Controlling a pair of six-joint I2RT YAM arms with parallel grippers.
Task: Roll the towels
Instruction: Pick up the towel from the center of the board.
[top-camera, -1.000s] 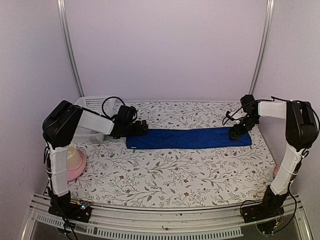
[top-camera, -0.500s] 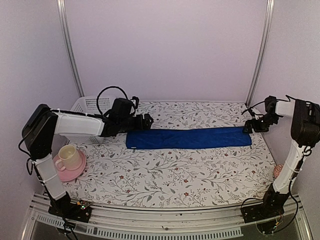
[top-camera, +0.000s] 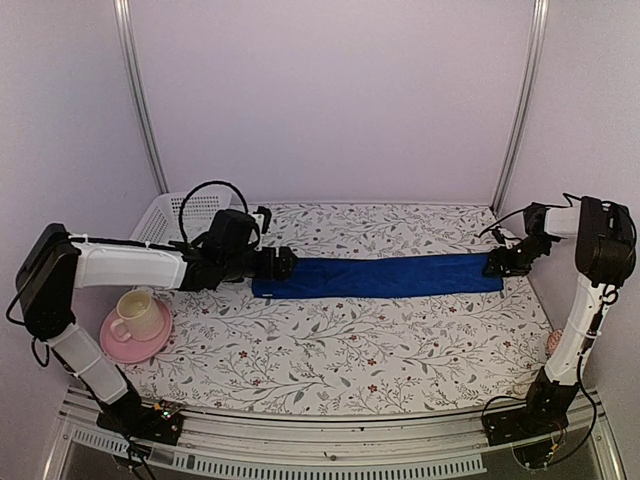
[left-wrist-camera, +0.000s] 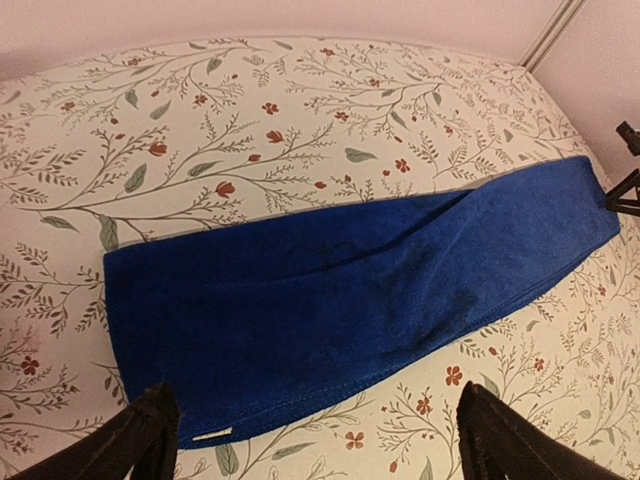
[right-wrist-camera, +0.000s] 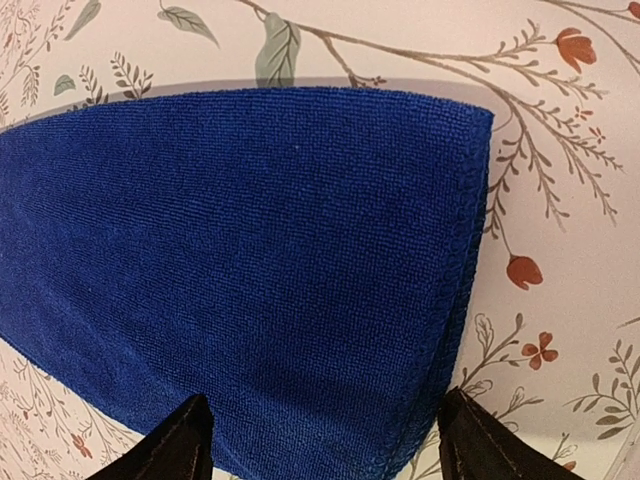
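Blue towel (left-wrist-camera: 350, 290), small white label (left-wrist-camera: 212, 436), writing illegible

one blue towel (top-camera: 375, 277), one basket (top-camera: 160, 214), one cup (top-camera: 136, 314)

1. The left arm (top-camera: 130, 265) lay stretched low from its base at the near left, its white forearm running rightward to a black wrist.
2. The left gripper (top-camera: 284, 262) pointed right. In the wrist view its two fingers (left-wrist-camera: 140, 435) stood far apart at the frame's lower corners, jaws spread wide.
3. The right arm (top-camera: 585, 300) rose upright from its base at the near right and bent at the elbow. Its short forearm reached leftward and down.
4. The right gripper (top-camera: 497, 266) was held low, its dark fingertips (right-wrist-camera: 180, 445) parted rather than clamped together.
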